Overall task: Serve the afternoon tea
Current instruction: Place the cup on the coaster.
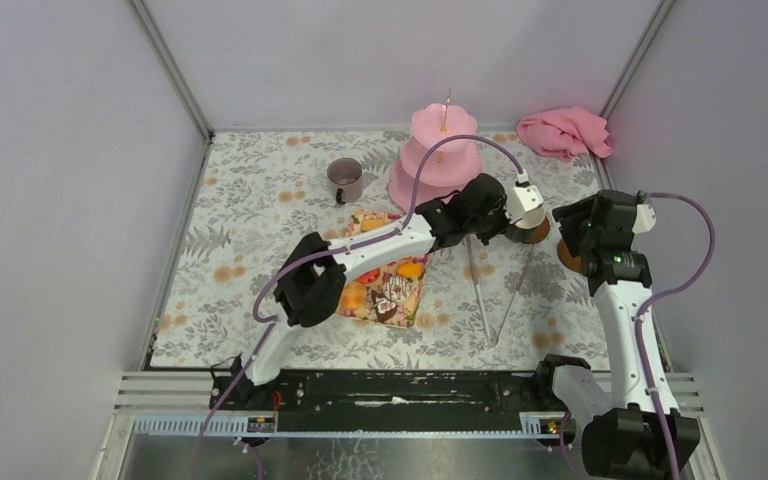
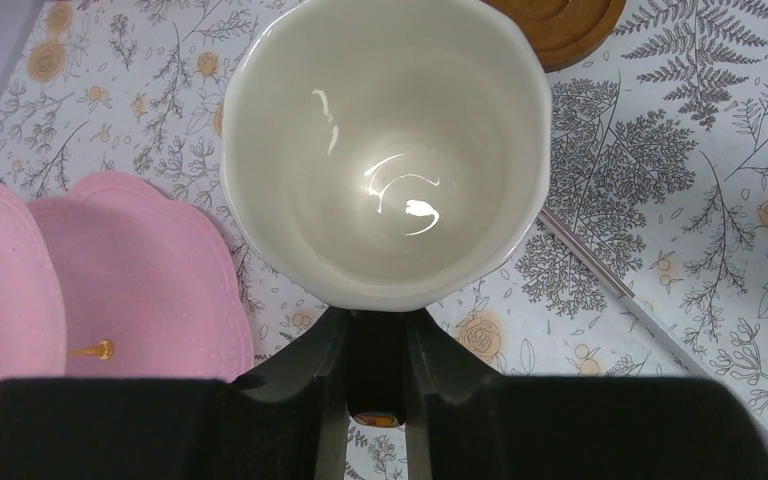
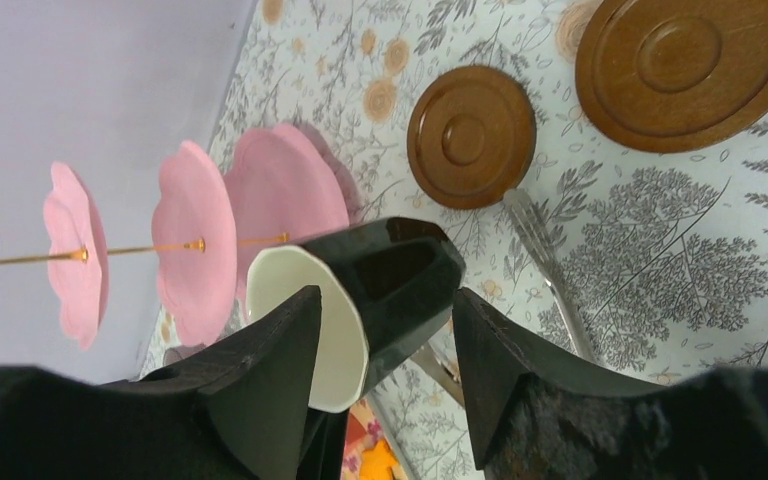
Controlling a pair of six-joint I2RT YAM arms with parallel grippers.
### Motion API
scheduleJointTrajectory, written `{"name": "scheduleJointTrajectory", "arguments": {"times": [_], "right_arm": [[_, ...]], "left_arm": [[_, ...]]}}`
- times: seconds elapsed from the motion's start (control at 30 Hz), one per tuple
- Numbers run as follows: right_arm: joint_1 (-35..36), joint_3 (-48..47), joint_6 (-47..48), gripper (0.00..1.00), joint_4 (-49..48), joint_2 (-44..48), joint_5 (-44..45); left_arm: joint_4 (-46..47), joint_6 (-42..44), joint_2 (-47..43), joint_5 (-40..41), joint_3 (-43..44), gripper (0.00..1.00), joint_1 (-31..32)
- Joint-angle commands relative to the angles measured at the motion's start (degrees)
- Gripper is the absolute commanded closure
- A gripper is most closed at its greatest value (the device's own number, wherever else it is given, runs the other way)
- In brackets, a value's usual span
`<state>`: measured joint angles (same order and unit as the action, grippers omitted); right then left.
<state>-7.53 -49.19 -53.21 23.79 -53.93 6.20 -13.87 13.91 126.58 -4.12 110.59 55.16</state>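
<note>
Mugs number two, grey mug (image 1: 345, 180) and white-lined mug (image 2: 385, 150); stand (image 1: 438, 160) tiers, three.

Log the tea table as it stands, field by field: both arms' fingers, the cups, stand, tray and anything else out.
left fingers: shut on the white cup, which is empty
right fingers: open, holding nothing
small saucer: wooden, bare
large saucer: wooden, bare
grey mug: upright, left of the pink stand
pink stand: three tiers, all bare
tray: holds toy cakes
tongs: lying flat, right of the tray
pink cloth: far right corner
</note>
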Motion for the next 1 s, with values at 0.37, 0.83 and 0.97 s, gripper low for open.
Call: {"name": "scheduleJointTrajectory", "arguments": {"times": [0.37,0.83,0.97], "right_arm": [[6.2,0.3,2.7,0.45,2.0,-0.7,-2.5],[7.2,-0.7,4.6,0.69,3.8,-4.5,-2.1],[7.5,-2.2,5.8,0.81,5.4,-6.4,-2.2]], "left_arm": [[11.1,2.9,-5.4,-1.6,-1.7,1.0,2.1],[17.6,5.2,-9.6,1.1,-7.5,1.0,2.8],[20.5,6.2,-10.7,1.6,-9.8,1.0,2.9]]}}
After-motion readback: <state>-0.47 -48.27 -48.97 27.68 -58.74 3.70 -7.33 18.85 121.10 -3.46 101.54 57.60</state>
